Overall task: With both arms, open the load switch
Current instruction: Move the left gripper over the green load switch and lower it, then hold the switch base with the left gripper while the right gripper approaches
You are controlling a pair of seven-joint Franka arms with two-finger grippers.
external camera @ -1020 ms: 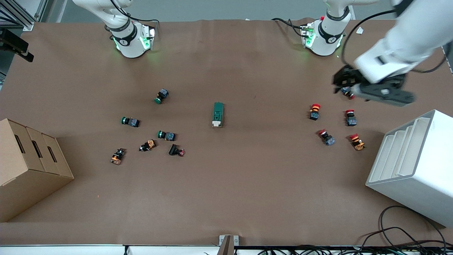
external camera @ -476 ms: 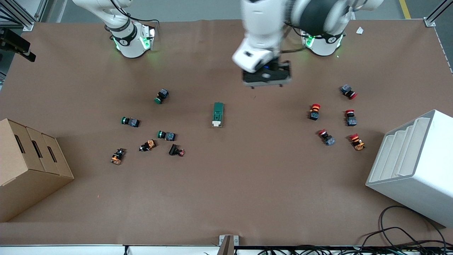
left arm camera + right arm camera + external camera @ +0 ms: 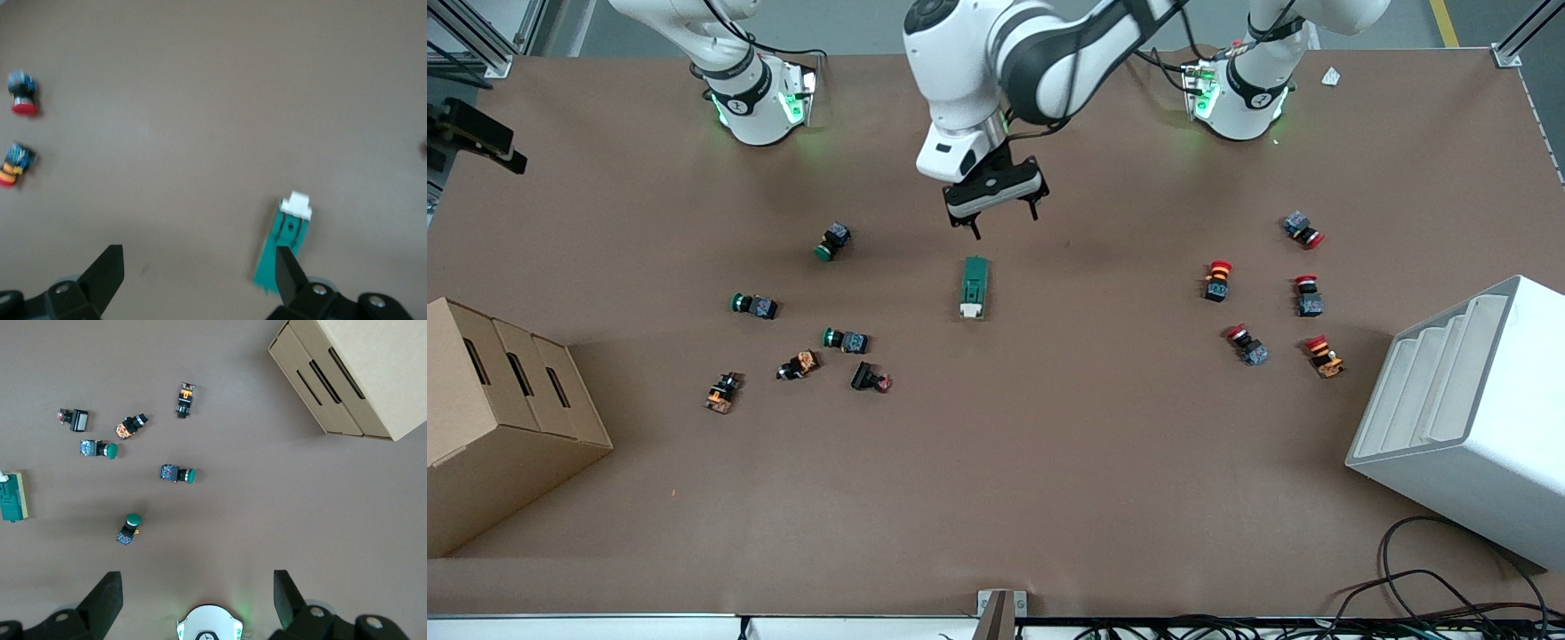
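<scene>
The load switch (image 3: 975, 287) is a dark green block lying flat in the middle of the table, its white lever (image 3: 970, 310) at the end nearer the front camera. My left gripper (image 3: 1005, 222) hangs open over bare table just off the switch's green end. In the left wrist view the switch (image 3: 288, 235) lies by one fingertip (image 3: 285, 267) of the left gripper (image 3: 198, 267), with nothing between the fingers. My right gripper (image 3: 197, 587) is just inside the front view, at its left edge. It waits open, high over its own green-lit base (image 3: 208, 623). From there the switch (image 3: 12, 497) shows at the picture's edge.
Green and black push buttons (image 3: 833, 240) lie scattered toward the right arm's end. Red-capped buttons (image 3: 1217, 279) lie toward the left arm's end. A cardboard box (image 3: 489, 418) stands at the right arm's end. A white slotted rack (image 3: 1467, 418) stands at the left arm's end.
My left arm swept from above the red buttons at its own end to the table's middle and came down close to the load switch. The switch has not moved.
</scene>
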